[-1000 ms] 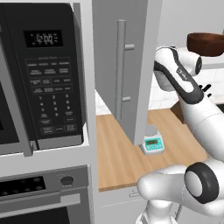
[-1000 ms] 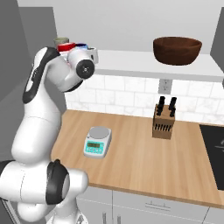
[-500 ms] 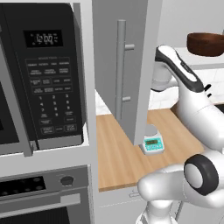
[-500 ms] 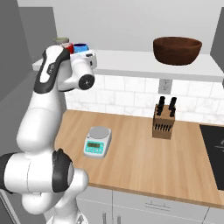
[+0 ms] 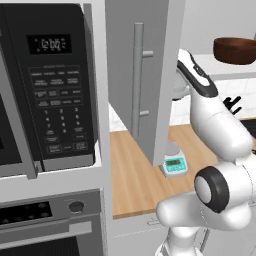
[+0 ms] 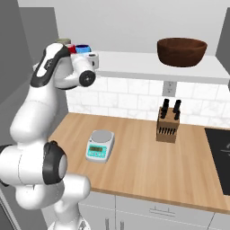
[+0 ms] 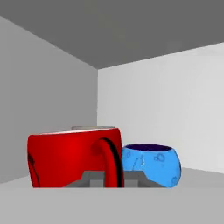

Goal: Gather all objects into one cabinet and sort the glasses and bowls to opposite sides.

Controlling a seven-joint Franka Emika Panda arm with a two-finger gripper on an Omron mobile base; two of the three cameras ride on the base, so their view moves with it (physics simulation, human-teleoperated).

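Observation:
The glossy red mug stands on the cabinet shelf with its handle turned toward the hand. My gripper is shut on that handle, one dark fingertip on each side of it. The small bright-blue vessel sits just right of the mug and slightly behind it. In the right base view the red mug and the blue vessel stand together at the shelf's left end, partly hidden by my arm. The wide dark brown bowl rests on the same shelf far to the right, and it is also in the left base view.
An open grey cabinet door hangs left of the arm. A kitchen scale and a knife block stand on the wooden counter. A microwave is at far left. A grey rim shows behind the mug.
The arm's upper link has swung up and toward the shelf's left end. The hand has stayed by the mug and the blue vessel. The bowl has not moved.

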